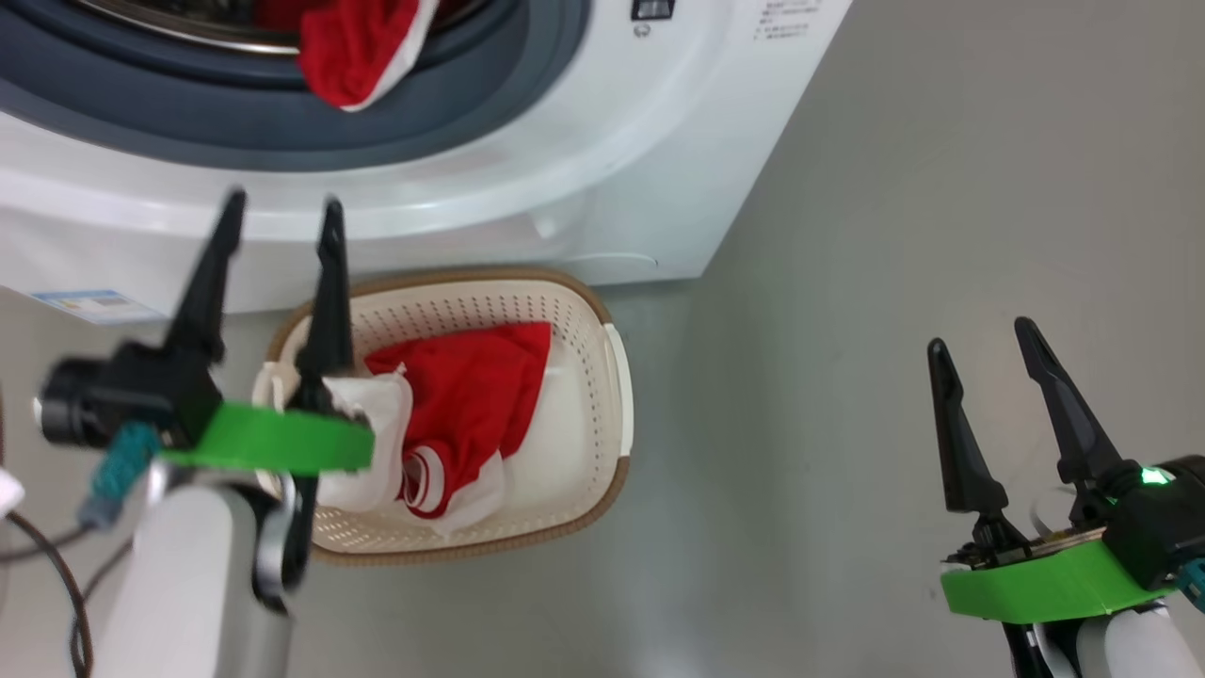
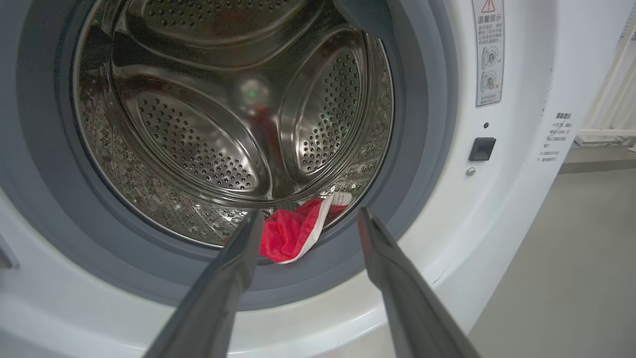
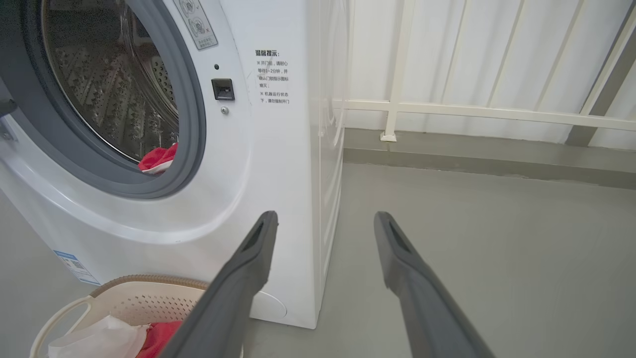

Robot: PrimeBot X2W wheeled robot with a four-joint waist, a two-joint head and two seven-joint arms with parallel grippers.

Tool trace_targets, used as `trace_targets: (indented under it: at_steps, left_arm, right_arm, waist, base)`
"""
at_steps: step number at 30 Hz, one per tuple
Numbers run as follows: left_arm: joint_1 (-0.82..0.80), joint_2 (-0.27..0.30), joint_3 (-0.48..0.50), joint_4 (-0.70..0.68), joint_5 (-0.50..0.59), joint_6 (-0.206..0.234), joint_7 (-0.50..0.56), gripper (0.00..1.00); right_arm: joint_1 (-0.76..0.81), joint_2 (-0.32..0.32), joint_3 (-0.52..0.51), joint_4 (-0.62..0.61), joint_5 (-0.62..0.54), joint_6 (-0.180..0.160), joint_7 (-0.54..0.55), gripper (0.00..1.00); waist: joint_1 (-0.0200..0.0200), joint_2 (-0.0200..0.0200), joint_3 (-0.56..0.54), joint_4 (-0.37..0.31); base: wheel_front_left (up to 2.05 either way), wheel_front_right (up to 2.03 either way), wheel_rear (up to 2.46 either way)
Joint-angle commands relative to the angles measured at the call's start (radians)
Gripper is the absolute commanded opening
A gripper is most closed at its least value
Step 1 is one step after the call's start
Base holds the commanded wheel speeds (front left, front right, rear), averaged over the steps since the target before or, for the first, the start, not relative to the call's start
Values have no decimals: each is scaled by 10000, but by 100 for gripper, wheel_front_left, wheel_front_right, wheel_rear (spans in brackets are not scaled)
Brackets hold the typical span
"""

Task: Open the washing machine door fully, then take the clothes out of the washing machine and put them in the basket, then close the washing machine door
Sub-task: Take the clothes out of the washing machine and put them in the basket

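Observation:
The white washing machine [image 1: 584, 169] stands with its drum mouth uncovered; its door is out of view. A red garment with white trim [image 1: 353, 47] hangs over the grey rubber ring at the drum's lower edge, also seen as red cloth [image 2: 290, 233] and red cloth [image 3: 158, 158]. More red and white clothes [image 1: 452, 414] lie in the cream basket [image 1: 602, 414] on the floor before the machine. My left gripper [image 1: 281, 212] is open above the basket's left side, pointing at the drum, left gripper [image 2: 308, 219] empty. My right gripper [image 1: 979, 339] is open over the floor, right gripper [image 3: 325, 219] empty.
Grey floor [image 1: 894, 282] spreads to the right of the machine. A white railing and panelled wall [image 3: 472, 109] run behind it. A dark cable [image 1: 56, 574] loops at the lower left near my left forearm. A blue sticker [image 1: 89, 303] marks the machine's lower front.

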Motion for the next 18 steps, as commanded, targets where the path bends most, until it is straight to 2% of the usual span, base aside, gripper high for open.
trace_targets:
  at_steps: [1, 6, 11, 18]
  left_arm:
    - [-293, 284, 338, -159, 122, 90, 88, 100]
    - [-1501, 384, 400, 331, 74, 199, 465, 100]
    - [-2590, 483, 337, 839, -3, 129, 859, 100]
    - [-4114, 889, 540, 1772, -3, 279, 1016, 100]
  right_arm:
    - [-195, -121, 274, -219, 59, 62, -65, 100]
    - [-384, -121, 334, -217, 104, 62, -65, 100]
    - [-563, -121, 432, -269, 158, 62, -65, 100]
    - [-809, -121, 468, -255, 190, 62, -65, 100]
  waist:
    - [0, -1, 378, -242]
    - [0, -1, 872, -391]
    - [0, -1, 1276, -487]
    - [0, -1, 1753, -577]
  base:
    - [0, 0, 0]
    - [0, 0, 0]
    - [0, 0, 0]
    - [0, 0, 0]
